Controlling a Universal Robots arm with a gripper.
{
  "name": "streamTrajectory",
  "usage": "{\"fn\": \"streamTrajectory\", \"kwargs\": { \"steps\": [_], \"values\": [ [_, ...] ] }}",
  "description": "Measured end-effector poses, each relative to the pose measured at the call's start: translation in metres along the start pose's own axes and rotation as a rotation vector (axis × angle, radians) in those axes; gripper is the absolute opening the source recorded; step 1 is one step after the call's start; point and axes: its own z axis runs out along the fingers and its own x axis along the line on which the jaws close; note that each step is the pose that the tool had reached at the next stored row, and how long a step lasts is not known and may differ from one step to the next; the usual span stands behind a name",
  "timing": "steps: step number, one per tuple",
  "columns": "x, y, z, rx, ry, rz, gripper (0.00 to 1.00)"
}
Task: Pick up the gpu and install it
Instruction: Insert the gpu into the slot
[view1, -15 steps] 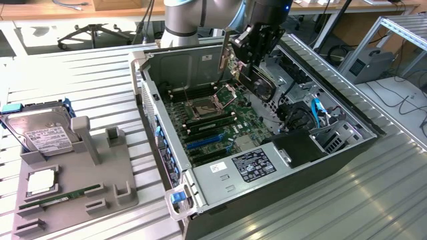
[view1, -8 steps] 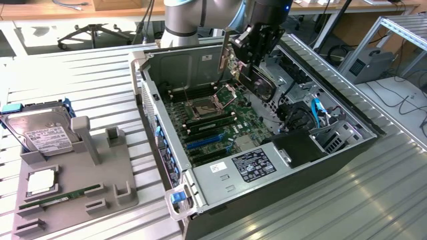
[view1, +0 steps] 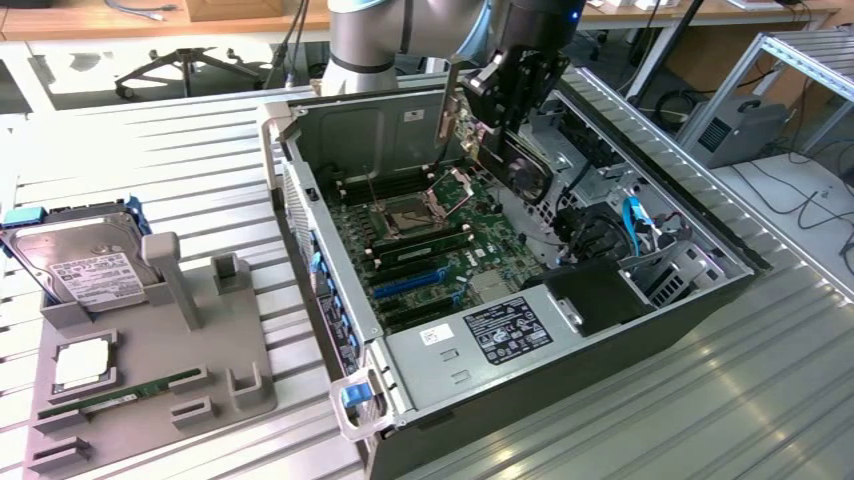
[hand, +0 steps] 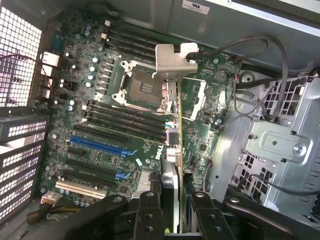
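My gripper (view1: 514, 95) is shut on the gpu (view1: 507, 150), a thin dark card with a silver bracket (view1: 447, 110) at one end. It hangs edge-down over the open computer case (view1: 320, 150), above the motherboard (view1: 427, 250) and clear of it. In the wrist view the gpu (hand: 175, 130) is edge-on between the black fingers (hand: 150, 210), with its bracket (hand: 172, 62) over the processor socket (hand: 142, 85). The blue expansion slots (hand: 97, 146) lie to one side of the card's edge.
A grey fixture (view1: 200, 400) at the exterior view's left holds a hard drive (view1: 87, 265), a processor (view1: 80, 365) and a green memory stick (view1: 120, 392). Inside the case are the power supply (view1: 514, 328), a drive cage (hand: 285, 150) and loose cables (hand: 250, 50).
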Motion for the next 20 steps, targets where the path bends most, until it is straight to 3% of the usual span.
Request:
{"fn": "streamTrajectory", "kwargs": {
  "steps": [6,14,20],
  "values": [
    [0.0000,0.0000,0.0001,0.0014,-0.0011,-0.047,0.27],
    [0.0000,0.0000,0.0005,0.0016,-0.0053,-0.173,0.27],
    [0.0000,0.0000,0.0006,0.0014,-0.0057,-0.184,0.27]
  ]
}}
